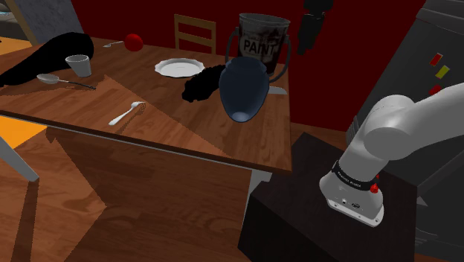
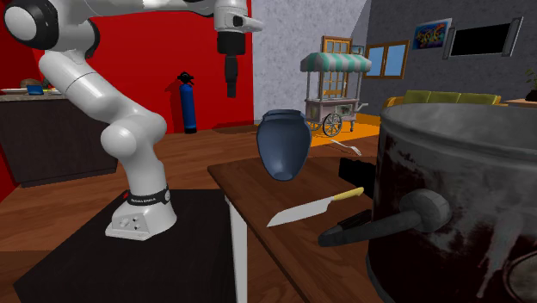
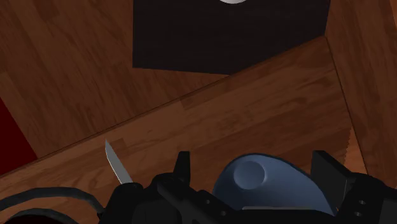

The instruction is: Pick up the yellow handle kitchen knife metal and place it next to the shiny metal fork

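Bucket (image 2: 447, 215), grey, nearest in second exterior view, on table (image 2: 258, 185). Knife (image 2: 314, 208), yellow handle, flat on table, 9 o'clock of bucket, 5 o'clock of blue vase (image 2: 282, 142). Gripper (image 2: 231, 91) high at 11 o'clock of vase, fingers wide apart, holding nothing. Fork (image 1: 126, 113), shoulder view, 9 o'clock of vase, well apart from knife

the pincer (image 3: 254, 168) stands spread over a blue vase (image 3: 273, 186), knife blade (image 3: 116, 164) just beside.
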`<state>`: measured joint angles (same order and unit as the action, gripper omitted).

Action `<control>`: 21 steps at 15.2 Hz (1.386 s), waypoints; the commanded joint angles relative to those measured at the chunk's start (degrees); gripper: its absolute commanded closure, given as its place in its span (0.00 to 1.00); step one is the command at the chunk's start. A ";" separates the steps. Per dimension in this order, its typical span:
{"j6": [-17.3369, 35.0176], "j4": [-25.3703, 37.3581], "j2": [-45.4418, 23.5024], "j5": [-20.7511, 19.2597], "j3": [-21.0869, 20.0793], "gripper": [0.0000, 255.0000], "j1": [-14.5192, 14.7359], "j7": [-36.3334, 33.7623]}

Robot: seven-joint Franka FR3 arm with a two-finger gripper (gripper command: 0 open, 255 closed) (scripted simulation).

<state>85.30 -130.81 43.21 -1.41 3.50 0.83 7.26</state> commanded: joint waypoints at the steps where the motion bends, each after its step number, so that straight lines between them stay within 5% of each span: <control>1: 0.00 0.00 0.00 0.00 0.00 0.00 0.00 0.00; 12: 18.48 -2.50 -15.18 -4.36 8.56 0.00 0.61 14.47; 21: 31.43 3.04 -33.19 -2.64 14.18 0.00 1.64 26.85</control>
<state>115.25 -128.73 12.36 -4.53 17.17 2.30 32.62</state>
